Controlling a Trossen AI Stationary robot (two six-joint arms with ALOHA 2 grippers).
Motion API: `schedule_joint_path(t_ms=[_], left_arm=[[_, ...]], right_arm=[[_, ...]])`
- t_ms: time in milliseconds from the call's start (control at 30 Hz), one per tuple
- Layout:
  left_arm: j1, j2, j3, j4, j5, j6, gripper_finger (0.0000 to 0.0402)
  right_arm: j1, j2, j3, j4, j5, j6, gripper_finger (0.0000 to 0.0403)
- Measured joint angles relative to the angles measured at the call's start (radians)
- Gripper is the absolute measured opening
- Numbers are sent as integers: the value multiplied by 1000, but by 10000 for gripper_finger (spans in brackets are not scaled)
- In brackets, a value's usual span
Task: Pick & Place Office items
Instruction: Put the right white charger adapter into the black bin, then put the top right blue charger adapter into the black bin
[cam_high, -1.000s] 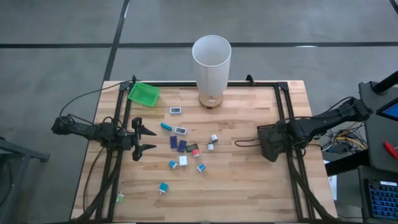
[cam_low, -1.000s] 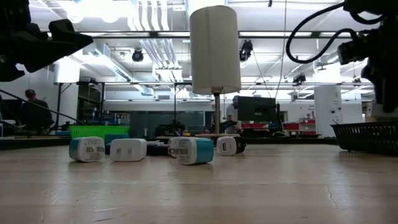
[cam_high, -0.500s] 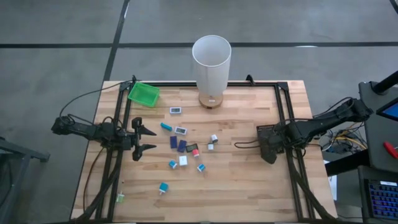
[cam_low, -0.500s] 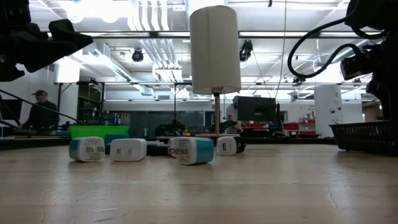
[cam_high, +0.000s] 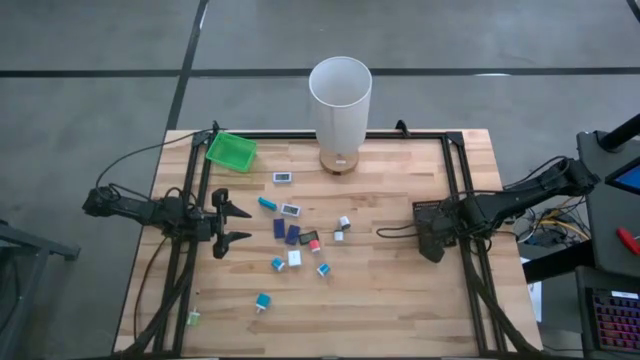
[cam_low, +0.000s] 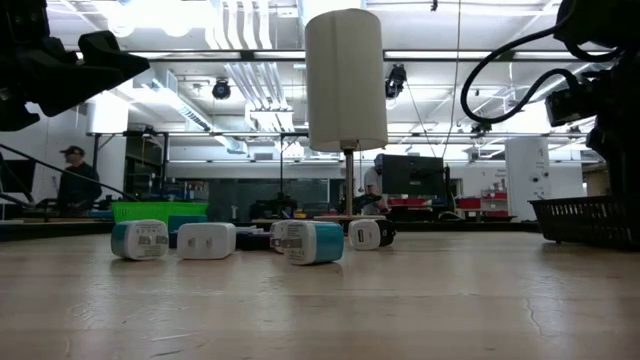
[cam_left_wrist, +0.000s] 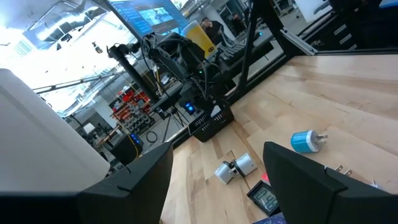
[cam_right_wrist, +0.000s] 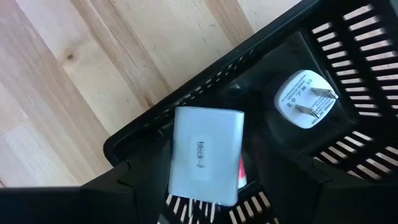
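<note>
The office items lie scattered flat on the table's middle: dark blue rectangles (cam_high: 279, 228), teal bits (cam_high: 263, 301), white blocks (cam_high: 295, 258) and one with red (cam_high: 312, 241). My right gripper (cam_high: 430, 236) points down into the black tray (cam_high: 438, 210) at the table's right and stands open. A pale grey block (cam_right_wrist: 205, 155) lies between its fingers (cam_right_wrist: 81, 202), and a white plug piece (cam_right_wrist: 305, 99) lies in the tray beside it. My left gripper (cam_high: 244, 226) waits open and level at the table's left, left of the scattered items.
A tall white cylinder (cam_high: 340, 100) stands at the far middle, with a green tray (cam_high: 231, 150) at the far left. A black frame (cam_high: 455, 160) runs along the table's sides. A small green piece (cam_high: 193, 319) lies near the front left. People (cam_low: 75, 180) are in the room behind.
My right arm has shifted a little over the black tray and then kept still. The scattered items and my left arm have stayed where they were.
</note>
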Motion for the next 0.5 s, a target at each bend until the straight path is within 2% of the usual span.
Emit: schedule_joint_path(t_ms=[367, 500], left_arm=[[0, 0, 0, 0, 0, 0, 257], [0, 0, 0, 0, 0, 0, 257]], right_arm=[[0, -2, 53, -32, 6, 3, 244], [1, -2, 121, -89, 83, 2, 246]])
